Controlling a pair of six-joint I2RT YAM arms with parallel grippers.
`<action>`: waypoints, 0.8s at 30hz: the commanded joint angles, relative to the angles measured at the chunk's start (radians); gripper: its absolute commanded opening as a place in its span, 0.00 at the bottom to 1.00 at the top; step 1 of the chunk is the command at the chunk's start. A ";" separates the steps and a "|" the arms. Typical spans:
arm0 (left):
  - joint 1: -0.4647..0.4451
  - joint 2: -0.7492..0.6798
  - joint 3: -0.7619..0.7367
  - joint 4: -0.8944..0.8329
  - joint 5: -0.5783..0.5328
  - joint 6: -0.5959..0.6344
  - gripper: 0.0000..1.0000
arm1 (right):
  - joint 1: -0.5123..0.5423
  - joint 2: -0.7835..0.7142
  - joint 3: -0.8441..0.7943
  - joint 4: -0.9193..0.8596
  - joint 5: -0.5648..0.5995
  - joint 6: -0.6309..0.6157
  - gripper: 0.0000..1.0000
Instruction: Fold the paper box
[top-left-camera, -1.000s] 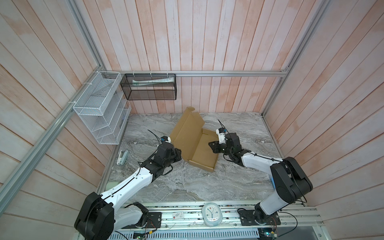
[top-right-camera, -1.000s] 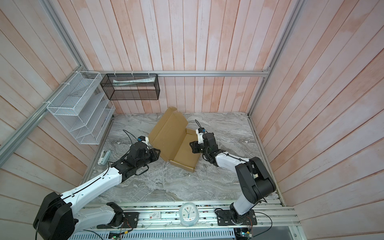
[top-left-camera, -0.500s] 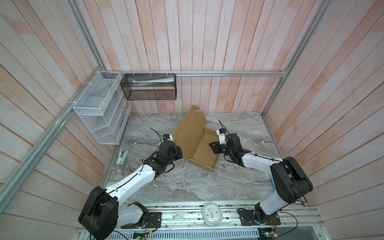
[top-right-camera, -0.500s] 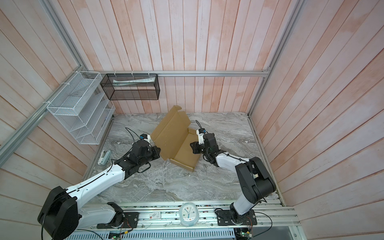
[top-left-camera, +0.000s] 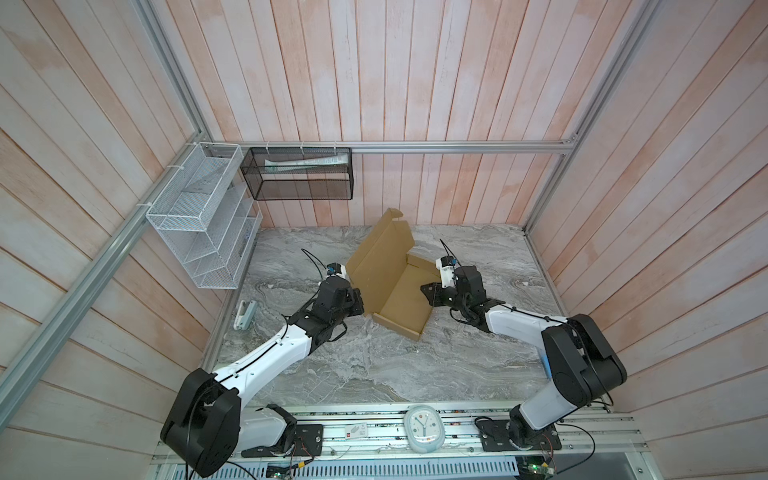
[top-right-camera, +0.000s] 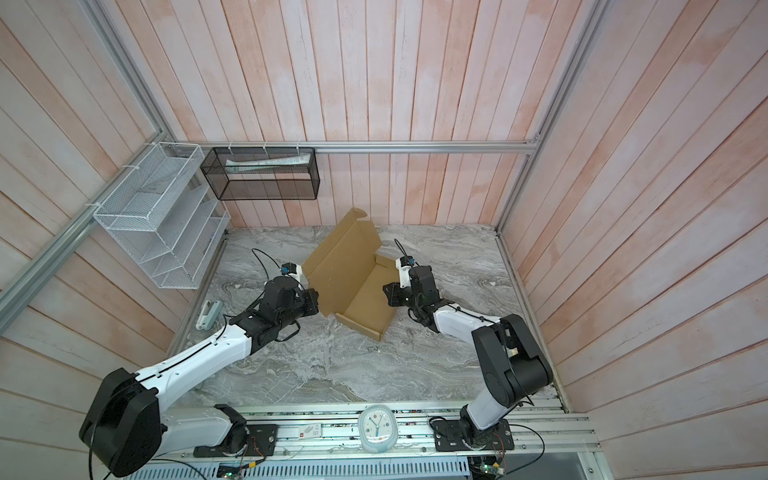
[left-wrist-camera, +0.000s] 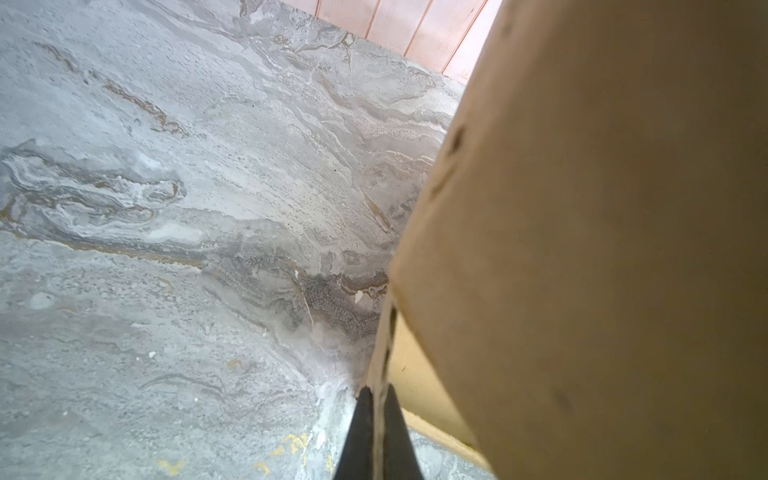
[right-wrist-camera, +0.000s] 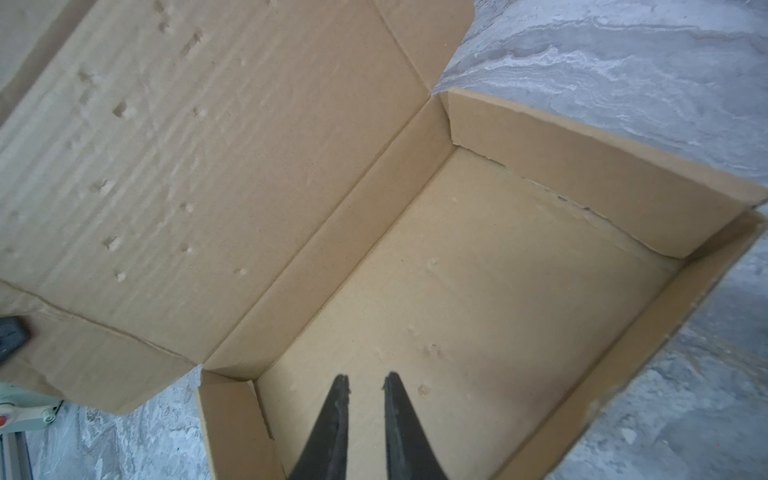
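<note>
Closing lid: left gripper (left-wrist-camera: 377, 390) pinches paper box (top-left-camera: 405, 297) lid flap, seemingly; right gripper (right-wrist-camera: 367, 376) ajar, empty; next swing lid rightward.

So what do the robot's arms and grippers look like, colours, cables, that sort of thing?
Both match. The left arm and right arm have white links between bulky black joints, with thin black cables looping at the wrists. The left gripper and right gripper end in black, tapered fingers.

plain brown corrugated cardboard box (top-left-camera: 405, 299) | shallow open tray, walls up | lid (top-left-camera: 380, 257) raised on its 10 o'clock side | lies central
</note>
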 joint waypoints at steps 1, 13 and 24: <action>0.024 0.005 0.022 0.045 0.035 0.118 0.00 | -0.027 -0.035 0.035 -0.038 0.004 -0.026 0.20; 0.049 -0.055 0.007 0.021 0.174 0.338 0.00 | -0.094 -0.028 0.115 -0.037 -0.020 -0.178 0.45; 0.065 -0.108 -0.009 -0.005 0.274 0.406 0.00 | -0.130 0.187 0.367 0.039 -0.116 -0.373 0.54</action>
